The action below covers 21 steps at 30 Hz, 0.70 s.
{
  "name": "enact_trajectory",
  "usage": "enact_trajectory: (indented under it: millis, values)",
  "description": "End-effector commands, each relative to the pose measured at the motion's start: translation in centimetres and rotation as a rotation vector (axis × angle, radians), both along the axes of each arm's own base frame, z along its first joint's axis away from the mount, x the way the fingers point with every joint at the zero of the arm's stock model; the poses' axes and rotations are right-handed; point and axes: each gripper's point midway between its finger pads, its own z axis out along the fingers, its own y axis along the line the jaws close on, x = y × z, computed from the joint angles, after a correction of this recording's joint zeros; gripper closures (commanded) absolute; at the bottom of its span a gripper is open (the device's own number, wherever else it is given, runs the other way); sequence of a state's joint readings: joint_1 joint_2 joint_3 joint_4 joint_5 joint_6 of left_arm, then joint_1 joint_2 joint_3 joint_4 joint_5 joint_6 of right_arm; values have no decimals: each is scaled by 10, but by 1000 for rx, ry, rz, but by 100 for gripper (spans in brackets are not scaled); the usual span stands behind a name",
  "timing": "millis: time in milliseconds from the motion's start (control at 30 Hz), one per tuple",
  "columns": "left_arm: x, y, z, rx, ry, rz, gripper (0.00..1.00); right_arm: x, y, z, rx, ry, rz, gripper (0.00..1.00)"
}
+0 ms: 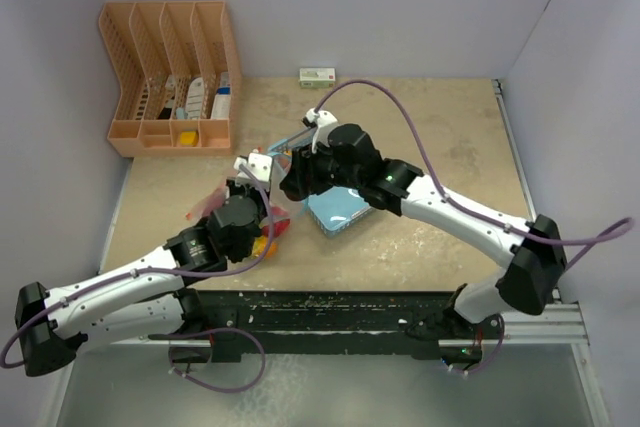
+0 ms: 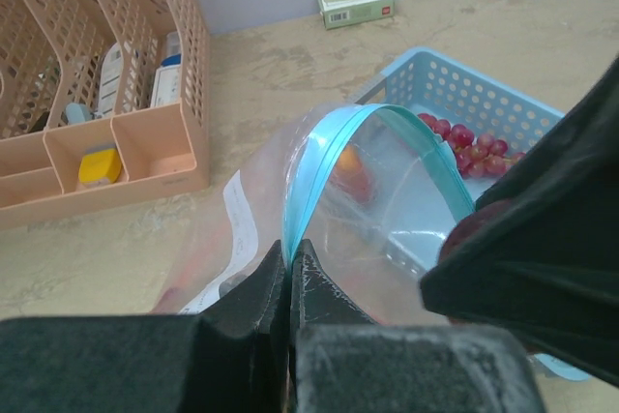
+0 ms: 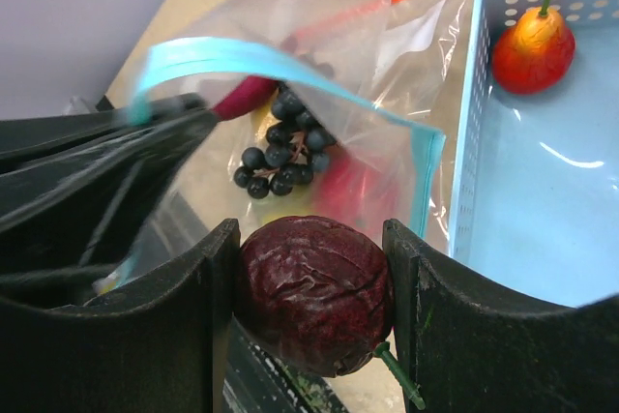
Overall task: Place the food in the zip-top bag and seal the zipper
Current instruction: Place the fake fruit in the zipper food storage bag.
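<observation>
The zip-top bag (image 3: 387, 55) is held up by its rim just beside the blue basket (image 3: 464, 200). Its mouth is held agape, and the blue zipper rim (image 3: 222, 50) is arched wide. Several pieces of the food can be seen inside it: a cluster of dark grapes (image 3: 280, 152), a maroon sweet potato piece (image 3: 244, 96), and something red (image 3: 348, 186) that is blurred by the film.

The left gripper (image 2: 292, 268) is clamped tight on the near side of the zipper rim, and the opening is propped up by it. A wrinkled dark maroon round fruit (image 3: 314, 292) is pinched between the half-spread fingers of the right gripper (image 3: 309, 239). It is poised at the near lip of the bag, above the mouth and not yet inside.

In the basket, a red-orange pear (image 3: 534, 45) and a bunch of red grapes (image 2: 469, 142) are yet to be moved. Whether more pieces lie hidden under the arms cannot be told.

The task is judged to be past its middle. Part of the food is bagged, one piece is about to be dropped in, at least two are left in the basket, and the zipper is not yet sealed.

An orange rack (image 2: 145, 142) and a small green-and-white box (image 2: 356, 3) stand well apart at the back.
</observation>
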<state>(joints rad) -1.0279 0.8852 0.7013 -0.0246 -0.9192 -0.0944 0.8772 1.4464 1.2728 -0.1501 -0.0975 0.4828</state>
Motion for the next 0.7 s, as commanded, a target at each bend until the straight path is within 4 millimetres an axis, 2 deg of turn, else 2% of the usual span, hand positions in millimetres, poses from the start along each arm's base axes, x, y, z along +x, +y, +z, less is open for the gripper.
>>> enact_trajectory:
  millis: [0, 200, 300, 467, 533, 667]
  values:
    - [-2, 3, 37, -108, -57, -2, 100, 20, 26, 18, 84, -44, -20, 65]
    - [-4, 8, 33, -106, -42, 10, 100, 28, 48, 32, 109, -75, 2, 25]
    - [-5, 9, 32, -109, -44, 12, 100, 24, 48, 29, 105, -65, 13, 16]
    - [-4, 8, 29, -104, -42, 14, 100, 18, 36, 40, 123, -78, -7, 15]
    - [-4, 9, 30, -104, -44, 19, 100, 16, 24, 49, 122, -98, -33, 15]
    - [-6, 15, 37, -107, -54, 27, 100, 12, -9, 49, 50, -117, -101, 17]
